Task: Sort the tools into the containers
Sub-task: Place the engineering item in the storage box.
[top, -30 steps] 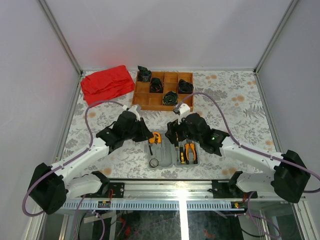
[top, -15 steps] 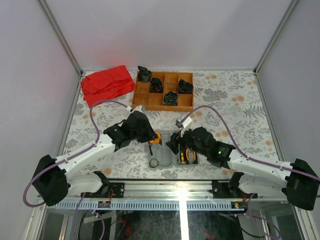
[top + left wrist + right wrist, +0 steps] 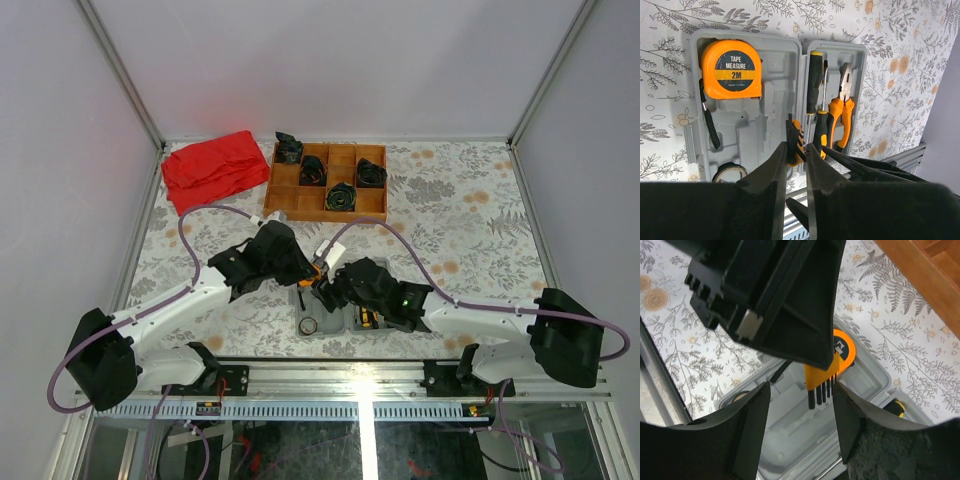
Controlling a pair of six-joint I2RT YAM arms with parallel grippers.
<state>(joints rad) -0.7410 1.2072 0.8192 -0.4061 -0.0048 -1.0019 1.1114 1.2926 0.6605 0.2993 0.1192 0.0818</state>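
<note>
Left wrist view: left gripper [image 3: 796, 146] pinches orange-and-black hex-key set [image 3: 799, 137] above grey plastic hinged case [image 3: 771, 60]; right gripper [image 3: 801, 387] spread wide, empty; set held up for right gripper to take

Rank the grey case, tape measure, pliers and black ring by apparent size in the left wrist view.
1. grey case, largest by far.
2. tape measure.
3. pliers: longer than the tape measure but much thinner, so they cover less area.
4. black ring, smallest, though the left claw hides part of it.
</note>
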